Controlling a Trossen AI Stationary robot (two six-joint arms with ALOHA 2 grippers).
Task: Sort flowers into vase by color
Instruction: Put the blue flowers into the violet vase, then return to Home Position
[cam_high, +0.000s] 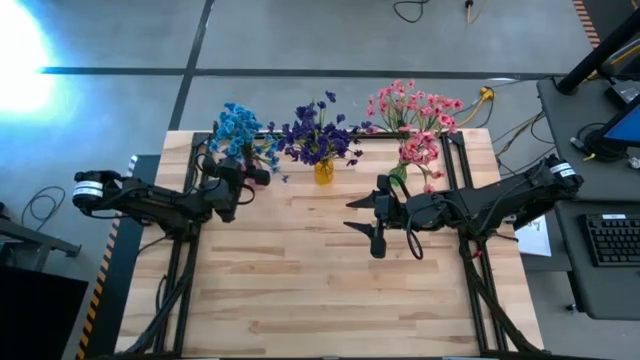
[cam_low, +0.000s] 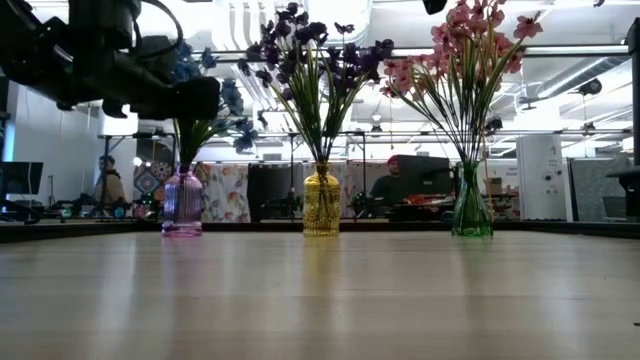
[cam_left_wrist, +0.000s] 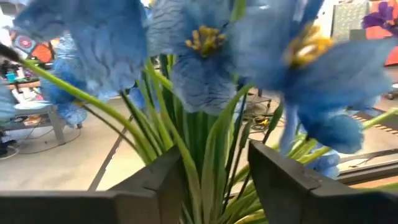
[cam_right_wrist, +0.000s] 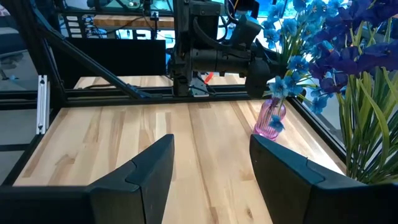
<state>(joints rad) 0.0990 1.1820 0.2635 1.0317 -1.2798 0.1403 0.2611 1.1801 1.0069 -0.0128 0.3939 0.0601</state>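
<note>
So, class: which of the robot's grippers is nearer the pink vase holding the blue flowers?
The left. The left gripper is right at the blue flowers above the pink vase, jaws around their stems. The right gripper hovers mid-table, well away.

wooden table (cam_high: 330, 270), keyboard (cam_high: 612, 240) on side desk, person (cam_low: 108, 183) seated in background

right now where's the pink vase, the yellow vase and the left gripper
pink vase (cam_low: 182, 205), low view, on its glass belly
yellow vase (cam_low: 321, 205), low view, on its body
left gripper (cam_left_wrist: 211, 177), left wrist view, midway between its fingertips
</note>
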